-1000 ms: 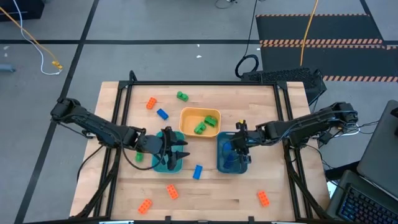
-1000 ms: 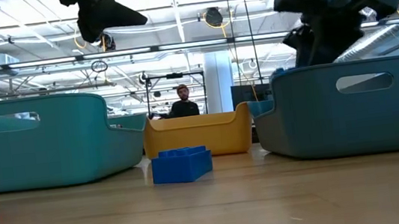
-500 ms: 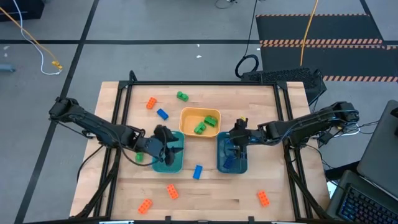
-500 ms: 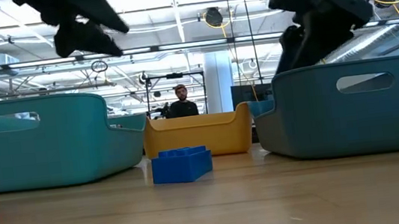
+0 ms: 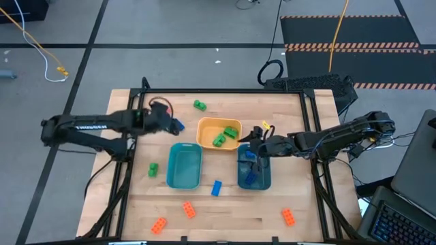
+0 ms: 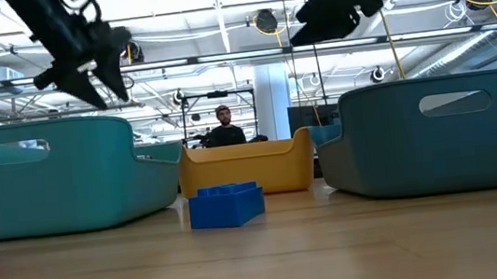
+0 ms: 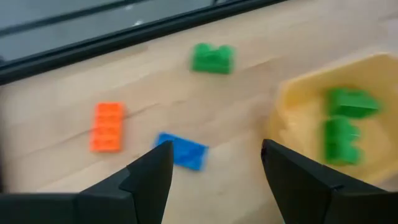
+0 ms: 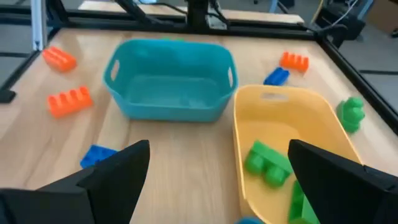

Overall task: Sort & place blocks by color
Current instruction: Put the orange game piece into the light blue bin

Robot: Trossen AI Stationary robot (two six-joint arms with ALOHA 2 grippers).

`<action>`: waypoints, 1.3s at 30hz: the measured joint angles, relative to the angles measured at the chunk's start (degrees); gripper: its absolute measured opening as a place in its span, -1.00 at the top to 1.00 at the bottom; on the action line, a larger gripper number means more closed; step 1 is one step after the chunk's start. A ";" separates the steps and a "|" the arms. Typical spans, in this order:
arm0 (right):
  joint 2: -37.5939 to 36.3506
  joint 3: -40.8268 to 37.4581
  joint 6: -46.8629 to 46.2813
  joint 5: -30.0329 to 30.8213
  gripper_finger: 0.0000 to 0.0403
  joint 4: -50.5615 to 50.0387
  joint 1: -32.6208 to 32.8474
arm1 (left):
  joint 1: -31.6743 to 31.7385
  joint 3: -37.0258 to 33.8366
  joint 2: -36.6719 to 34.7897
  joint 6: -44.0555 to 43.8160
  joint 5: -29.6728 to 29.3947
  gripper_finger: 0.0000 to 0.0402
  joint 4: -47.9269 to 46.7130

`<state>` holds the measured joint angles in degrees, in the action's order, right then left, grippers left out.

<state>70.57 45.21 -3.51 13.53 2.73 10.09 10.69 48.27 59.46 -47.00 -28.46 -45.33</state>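
Hovering with fingers spread over a blue block (image 5: 178,125) at the desk's (image 5: 272,105) ten o'clock, the left end effector (image 5: 168,121) seems lined up to grasp it. Released and empty, the right end effector (image 5: 251,139) waits above the right teal bin (image 5: 263,182), which holds blue blocks.

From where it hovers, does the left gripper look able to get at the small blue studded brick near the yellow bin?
Probably yes: the open left gripper hovers over the small blue studded brick, which lies alone on bare wood.

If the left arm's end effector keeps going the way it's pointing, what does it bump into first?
Probably the blue block, which lies right between the left end effector's open fingers. Depth is hard to judge.
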 joint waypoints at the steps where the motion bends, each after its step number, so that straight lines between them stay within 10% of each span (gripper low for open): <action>1: 0.00 0.00 0.12 -0.02 -0.87 0.45 0.01 | 2.55 0.00 0.19 1.72 1.44 -0.21 -0.32; 14: 0.02 0.00 7.03 -0.08 -0.87 6.14 0.02 | 32.62 0.04 11.82 18.83 18.41 -0.21 -0.45; 39: 0.02 0.00 8.73 -0.10 -0.87 6.77 -0.36 | 39.17 2.25 30.45 34.79 22.52 -0.48 8.22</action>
<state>70.59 45.21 5.21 13.43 9.50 9.74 49.87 50.52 89.91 -12.22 -5.94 -37.11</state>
